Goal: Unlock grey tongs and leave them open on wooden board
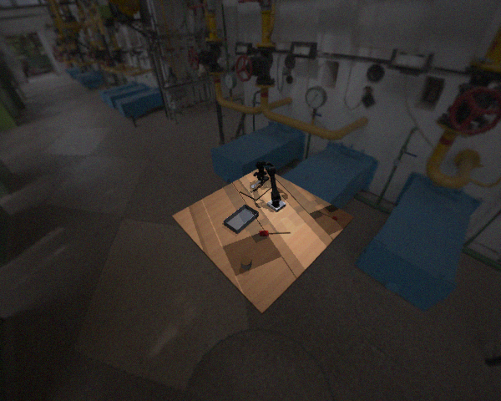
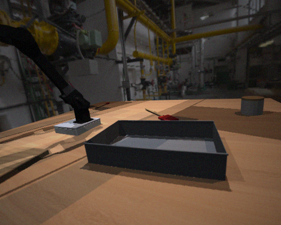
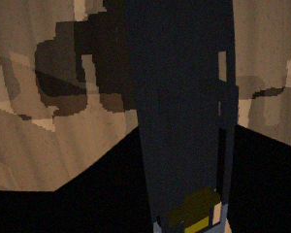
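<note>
Had the pincer (image 1: 260,175) (image 3: 178,130) closed only partway, with the grey tongs (image 1: 255,185) (image 3: 184,73) caught between its black fingers. Held the tongs off the roasting tin (image 1: 230,227) (image 2: 157,160), up on the arm's side of it and around the wooden board (image 1: 255,196) (image 2: 17,157) in the top view. In the wrist view, saw a long dark face of the tongs running up between the fingers, with a yellow piece (image 3: 196,223) low down near them. Could not tell from this whether the lock was off, nor how far apart the tips stood.

Stood the black arm (image 1: 273,183) (image 2: 48,70) on a pale base (image 1: 280,208) (image 2: 65,131) near the tin, on the same worktop (image 1: 261,289) (image 2: 148,206). Beyond the tin in the exterior view, saw a red-headed tool (image 1: 264,233) (image 2: 168,117) lying near its far wall, thin handle pointing away. Farther beyond the tin and off to its right, saw a grey cylinder (image 1: 245,264) (image 2: 252,107) upright, with a brownish top.
</note>
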Controlling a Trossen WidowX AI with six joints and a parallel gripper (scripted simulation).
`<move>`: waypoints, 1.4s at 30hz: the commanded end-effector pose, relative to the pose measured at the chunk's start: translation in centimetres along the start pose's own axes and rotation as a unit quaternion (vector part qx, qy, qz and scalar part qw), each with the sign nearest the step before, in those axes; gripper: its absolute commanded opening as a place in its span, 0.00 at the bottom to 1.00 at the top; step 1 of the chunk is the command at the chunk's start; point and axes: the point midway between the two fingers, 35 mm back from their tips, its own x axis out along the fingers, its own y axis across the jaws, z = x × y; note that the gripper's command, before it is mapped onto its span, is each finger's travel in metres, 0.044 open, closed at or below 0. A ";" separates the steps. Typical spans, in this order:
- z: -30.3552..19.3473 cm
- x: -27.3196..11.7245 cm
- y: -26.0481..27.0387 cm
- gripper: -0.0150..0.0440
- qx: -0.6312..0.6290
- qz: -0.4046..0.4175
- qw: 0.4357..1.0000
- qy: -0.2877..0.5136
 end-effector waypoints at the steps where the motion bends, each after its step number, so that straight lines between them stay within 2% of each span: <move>1: 0.0 0.0 0.0 0.13 0.000 0.000 1.000 0.000; 20: 0.0 0.0 0.0 0.98 0.000 0.000 1.000 0.000; 21: 0.0 0.0 0.0 1.00 0.000 0.000 1.000 0.000; 27: 0.4 -1.2 -1.2 1.00 0.000 0.000 1.000 0.000; 37: 0.6 -10.2 -13.3 1.00 -0.003 -0.003 1.000 0.001; 42: 0.1 -11.1 -14.9 1.00 -0.003 -0.004 1.000 0.001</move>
